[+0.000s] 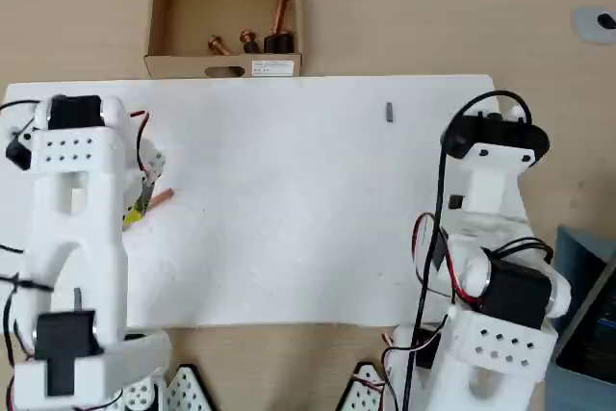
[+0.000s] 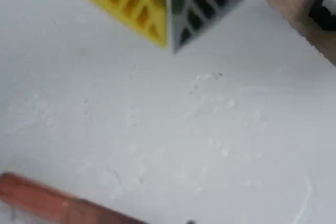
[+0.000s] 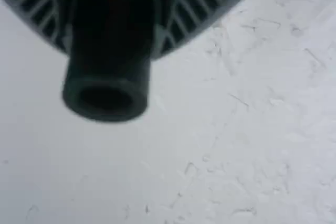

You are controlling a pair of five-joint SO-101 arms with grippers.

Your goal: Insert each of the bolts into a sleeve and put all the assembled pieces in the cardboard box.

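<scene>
Your left gripper (image 2: 171, 43) has one yellow ribbed plastic finger and one grey, and their tips are pressed together with nothing between them. The loose bolt (image 2: 50, 204), a smooth copper-coloured rod, lies flat on the white board (image 1: 289, 228) near those tips but apart from them. In the high view its long axis slants across the board, one end by the yellow finger and the other aimed toward the board's middle. Your right gripper (image 3: 113, 40) has grey ribbed fingers clamped on a sleeve (image 3: 107, 77) — a short matte black cylinder with a round bore. Its long axis runs along the fingers and its open end sticks out past their tips, above the board. The board's surface is pitted and finely scratched. A thin grey strip lies on the far part of the board, pointing at the far edge. The cardboard box (image 1: 154, 16) — brown, open-topped — sits on the wooden table (image 1: 77, 36) just beyond the board. The assembled pieces (image 1: 279, 26), copper bolts in black sleeves, lie by its near wall.
</scene>
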